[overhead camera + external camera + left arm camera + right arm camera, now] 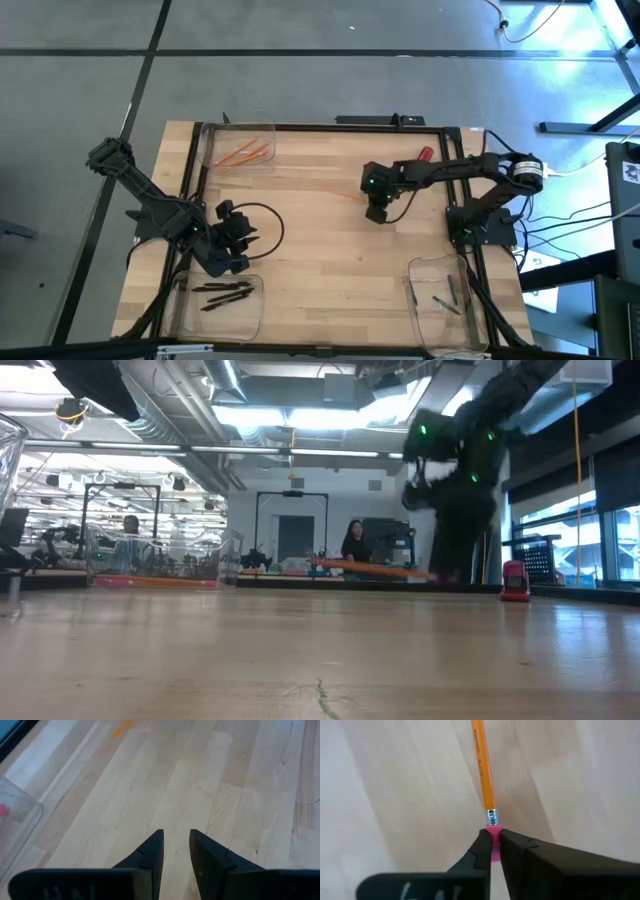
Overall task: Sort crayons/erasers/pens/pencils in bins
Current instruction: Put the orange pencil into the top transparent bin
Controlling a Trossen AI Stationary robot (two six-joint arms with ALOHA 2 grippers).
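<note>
Both arms are built of matte black, boxy links joined at rounded joints. The left arm (165,215) carries a thin black cable that loops out in a wide arc beside its wrist, and its claw (176,855) ends in two flat, wedge-shaped black fingers (150,857) with stepped inner edges, mounted on a black crossbar bearing faint embossed lettering. The right arm (450,172) has a round joint with a white face and an orange ring near its base, and small green lights glow on its wrist housing. Its claw (492,847) has the same dark, tapered fingers (525,852), above a black body with pale embossed characters.
</note>
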